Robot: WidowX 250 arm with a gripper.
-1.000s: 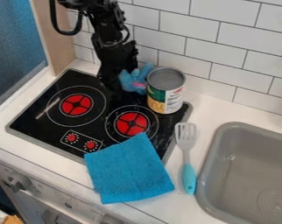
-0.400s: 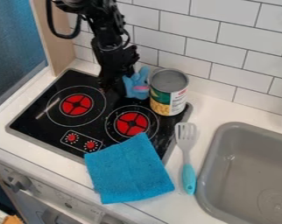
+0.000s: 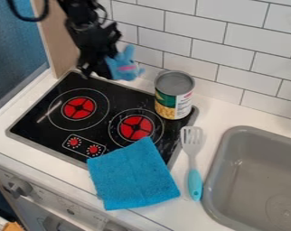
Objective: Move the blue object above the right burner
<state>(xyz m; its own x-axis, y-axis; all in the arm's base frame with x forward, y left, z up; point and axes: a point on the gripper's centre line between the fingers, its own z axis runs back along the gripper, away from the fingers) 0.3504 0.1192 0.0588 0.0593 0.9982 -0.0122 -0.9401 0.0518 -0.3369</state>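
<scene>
Item: my black gripper [image 3: 98, 71], above the stovetop's [image 3: 45, 103] back edge, clenched on the blue toy [image 3: 125, 67] (pink-marked, held aloft).
Item: right burner [image 3: 136, 127], red, in front of that toy.
Item: one can [image 3: 174, 95], upright, back right corner.
Item: blue cloth [image 3: 133, 175], across the front edge.
Item: spatula [image 3: 194, 180], between cloth and sink [image 3: 256, 180].

Over the stove [image 3: 39, 128], the arm [image 3: 91, 34] is blurry and its top is cut off. The hand [image 3: 97, 72] is blurry too. A rag [image 3: 133, 176] hides the stove's front corner. Right of the stove, the sink [image 3: 213, 180] gets cut off.
</scene>
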